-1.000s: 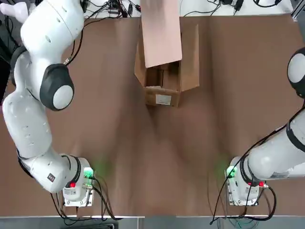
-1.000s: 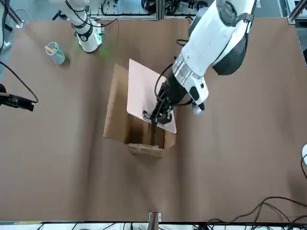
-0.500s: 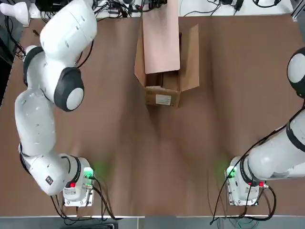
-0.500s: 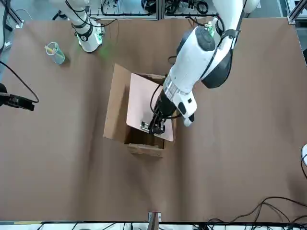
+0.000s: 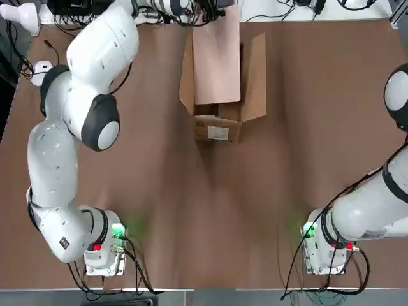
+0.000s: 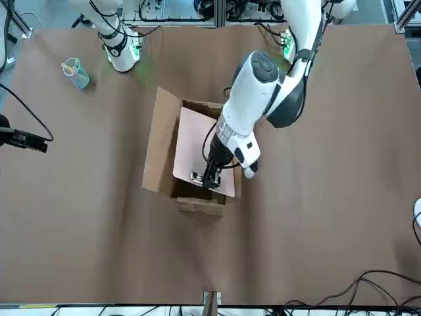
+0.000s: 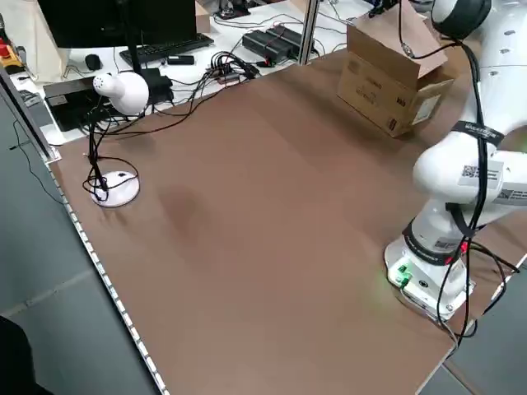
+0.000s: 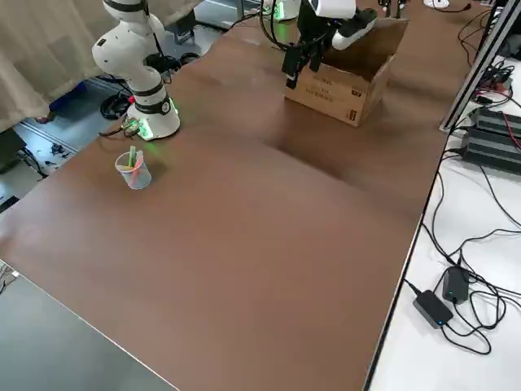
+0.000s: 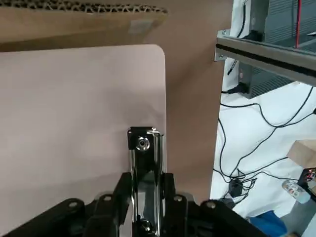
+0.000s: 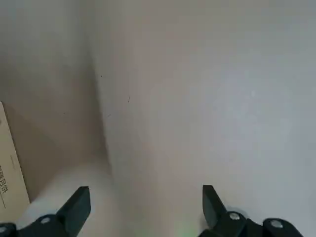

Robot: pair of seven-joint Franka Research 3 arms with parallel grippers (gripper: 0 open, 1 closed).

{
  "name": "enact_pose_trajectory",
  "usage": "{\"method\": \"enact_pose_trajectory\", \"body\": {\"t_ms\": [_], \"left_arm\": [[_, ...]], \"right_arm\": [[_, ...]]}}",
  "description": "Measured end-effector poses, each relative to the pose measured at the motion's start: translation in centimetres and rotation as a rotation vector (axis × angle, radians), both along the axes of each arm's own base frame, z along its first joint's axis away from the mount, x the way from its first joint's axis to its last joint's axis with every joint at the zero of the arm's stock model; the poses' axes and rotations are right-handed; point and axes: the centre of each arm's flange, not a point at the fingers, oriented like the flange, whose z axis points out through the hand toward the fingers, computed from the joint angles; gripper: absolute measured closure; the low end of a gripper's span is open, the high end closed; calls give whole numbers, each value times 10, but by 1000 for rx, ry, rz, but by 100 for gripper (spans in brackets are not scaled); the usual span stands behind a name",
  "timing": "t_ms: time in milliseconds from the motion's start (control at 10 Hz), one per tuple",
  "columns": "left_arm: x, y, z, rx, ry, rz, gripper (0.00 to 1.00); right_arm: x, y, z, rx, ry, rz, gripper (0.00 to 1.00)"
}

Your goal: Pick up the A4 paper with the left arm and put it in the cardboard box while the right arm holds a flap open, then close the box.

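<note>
1. So, the left gripper [image 6: 205, 179] is pinching the A4 paper [image 5: 217, 54] by the metal clip [image 9: 143, 163] at its short end; the left wrist view shows the fingers pressed against both sides of that clip.
2. The paper is hanging tilted over the open top of the cardboard box [image 5: 218, 129]. From overhead it is covering most of the opening, with the end away from the clip nearest the labelled short end of the box. I can't tell whether that end is touching the inside yet.
3. Step-wise, I'd say this is the "put it in the box" part, roughly the middle of the task. The sheet isn't lying inside, and the flaps are standing open.
4. The right gripper [image 10: 143, 210] is sitting spread wide with nothing between its fingers, off at the table's edge and well apart from the box. It isn't holding any flap, whatever the plan says.
5. Next move, as I'm reading it: lower the sheet so it's sliding in between the long flaps without catching an edge on a wall, then let go of the clip.
6. After that comes the flap folding, which is probably needing both arms near the box.
</note>
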Motion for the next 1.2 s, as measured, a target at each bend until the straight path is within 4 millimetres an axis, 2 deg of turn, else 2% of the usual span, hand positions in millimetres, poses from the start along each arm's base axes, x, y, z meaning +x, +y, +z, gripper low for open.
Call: {"method": "enact_pose_trajectory", "body": {"t_ms": [200,500,1200], "left_arm": [[0,-4,-10,17,4,-6,68],[-10,-19,-27,54,7,-33,68],[-20,-36,-61,110,42,-66,68]], "right_arm": [[0,0,0,0,0,0,0],[0,0,0,0,0,0,0],[0,0,0,0,1,0,0]]}}
